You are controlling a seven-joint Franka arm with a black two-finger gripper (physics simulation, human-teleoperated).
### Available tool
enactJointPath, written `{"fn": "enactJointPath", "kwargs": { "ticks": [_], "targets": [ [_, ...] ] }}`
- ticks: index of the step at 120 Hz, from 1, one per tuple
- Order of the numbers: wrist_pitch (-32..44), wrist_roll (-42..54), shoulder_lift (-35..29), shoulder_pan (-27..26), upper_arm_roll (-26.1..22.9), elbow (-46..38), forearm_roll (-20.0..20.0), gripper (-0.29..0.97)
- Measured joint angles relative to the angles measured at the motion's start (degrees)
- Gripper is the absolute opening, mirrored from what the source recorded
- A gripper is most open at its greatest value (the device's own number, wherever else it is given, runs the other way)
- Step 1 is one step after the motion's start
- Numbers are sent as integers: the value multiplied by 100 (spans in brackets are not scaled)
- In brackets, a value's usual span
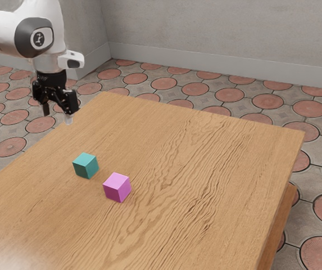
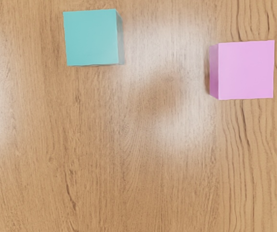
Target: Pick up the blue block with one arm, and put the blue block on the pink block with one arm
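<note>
**Exterior view.** White arm [image 1: 14,28] entering from the upper left. Gripper [image 1: 58,114] hanging above the corner of the desk [image 1: 205,157] at the exterior view's left, fingers apart, clamped on nothing. Blue block [image 1: 85,165] (teal in shade) resting flat on the desk, well apart from the gripper and nearer the camera. Pink block [image 1: 117,187] just beside it toward the exterior view's right, slightly nearer the camera still. No contact between the two, with a narrow strip of wood grain separating them. Both blocks sitting on the desk, neither stacked on the other. Beyond the desk, a floor of round reddish tiles [image 1: 228,93] and a grey wall [image 1: 234,28].

**Wrist view.** Looks straight down onto the desk [image 2: 128,169]. Blue block [image 2: 91,37] and pink block [image 2: 243,70] seen from above, each square to the grain and resting on one face. Bare wood between them, crossed by a soft shadow and pale highlights.
</note>
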Motion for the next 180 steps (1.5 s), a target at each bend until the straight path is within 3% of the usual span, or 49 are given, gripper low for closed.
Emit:
{"fn": "enactJointPath", "kwargs": {
  "ticks": [37, 64, 103, 167, 180],
  "targets": [
    [1491, -214, 671, -21, 290, -1081, 66, 68],
    [2175, -496, 1338, -2, 522, -1006, 118, 68],
    [2500, -822, 2433, -18, 546, -332, 250, 68],
    [2737, -1122, 3305, -81, 532, 231, 422, 68],
    [2749, -1162, 3402, -87, 531, 287, 430, 58]
  ]
}}
